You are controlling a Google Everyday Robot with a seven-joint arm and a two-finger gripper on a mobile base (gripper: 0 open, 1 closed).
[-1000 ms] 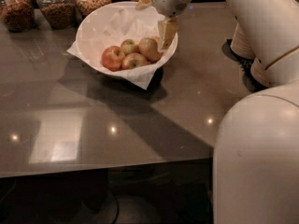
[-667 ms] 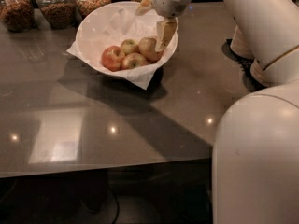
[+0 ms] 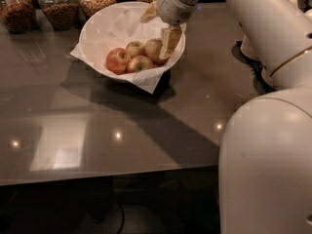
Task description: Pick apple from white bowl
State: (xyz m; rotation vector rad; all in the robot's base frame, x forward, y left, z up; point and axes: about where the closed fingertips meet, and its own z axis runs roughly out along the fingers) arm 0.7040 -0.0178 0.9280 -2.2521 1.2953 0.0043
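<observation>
The white bowl (image 3: 97,30), lined with crinkled white paper, sits at the back of the dark table and holds four apples. The apple (image 3: 154,50), golden-tan with a brownish-red blush, lies at the bowl's right side. A redder apple (image 3: 117,60) lies at the left, a small pale yellow one (image 3: 135,47) behind, and another tan one (image 3: 140,64) in front. My gripper (image 3: 156,37) reaches down into the bowl from the upper right, open. One tan finger (image 3: 170,41) stands against the apple's right side; the other is above the bowl's far rim.
Several glass jars of dried food (image 3: 61,6) line the table's back edge. My white arm (image 3: 263,28) crosses the upper right and my white body (image 3: 265,165) fills the lower right. A dark object (image 3: 248,57) sits on the table behind the arm.
The gripper has dipped slightly lower into the bowl, its lower finger now beside the apple. The apples and bowl have not moved.
</observation>
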